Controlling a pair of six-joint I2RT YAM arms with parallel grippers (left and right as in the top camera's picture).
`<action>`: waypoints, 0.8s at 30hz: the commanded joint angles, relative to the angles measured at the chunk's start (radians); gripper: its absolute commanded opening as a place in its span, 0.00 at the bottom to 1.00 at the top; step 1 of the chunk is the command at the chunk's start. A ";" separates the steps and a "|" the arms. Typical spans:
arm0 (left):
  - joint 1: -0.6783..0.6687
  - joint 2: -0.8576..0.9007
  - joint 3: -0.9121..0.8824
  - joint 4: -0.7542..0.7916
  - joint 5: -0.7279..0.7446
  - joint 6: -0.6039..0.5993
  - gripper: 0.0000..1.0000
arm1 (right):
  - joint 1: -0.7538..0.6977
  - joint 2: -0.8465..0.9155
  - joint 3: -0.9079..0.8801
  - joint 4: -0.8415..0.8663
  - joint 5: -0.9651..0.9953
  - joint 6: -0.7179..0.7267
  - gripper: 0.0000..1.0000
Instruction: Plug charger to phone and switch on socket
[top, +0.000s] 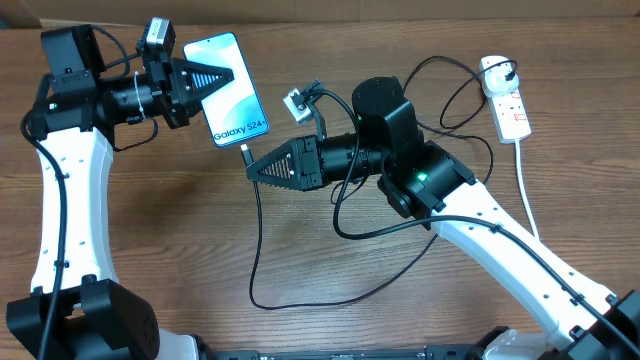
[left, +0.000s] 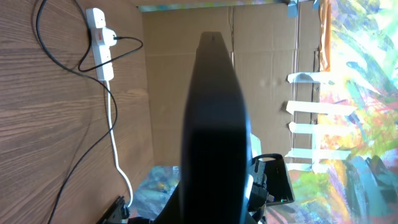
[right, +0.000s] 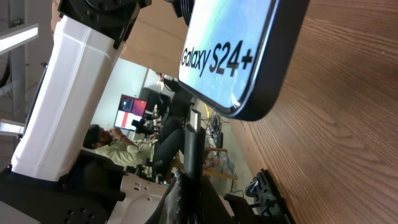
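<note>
My left gripper (top: 207, 78) is shut on the phone (top: 236, 105) and holds it up off the table, with its light blue "Galaxy S24+" screen facing up. In the left wrist view the phone (left: 214, 118) shows edge-on as a dark slab. My right gripper (top: 252, 168) is shut on the charger's black connector (right: 193, 140). The connector tip points at the phone's bottom edge (right: 249, 106) and is almost touching it. It is not in the port. The charger cable (top: 256, 240) loops across the table. The white socket (top: 506, 97) lies at the far right with a plug in it.
The socket's thick white cord (top: 527, 190) runs toward the table's front right. It also shows in the left wrist view (left: 114, 134), below the socket (left: 99, 43). Black cable loops (top: 455, 110) lie between the right arm and the socket. Cardboard walls stand behind the table.
</note>
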 joint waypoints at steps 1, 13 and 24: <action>-0.006 -0.007 0.008 0.002 0.020 0.008 0.04 | 0.006 -0.021 0.015 0.007 -0.002 0.000 0.04; -0.006 -0.007 0.008 0.001 0.032 0.008 0.04 | 0.002 -0.021 0.015 0.007 0.008 -0.005 0.04; -0.006 -0.007 0.008 0.001 0.043 0.009 0.04 | 0.002 -0.021 0.015 0.007 0.010 -0.005 0.04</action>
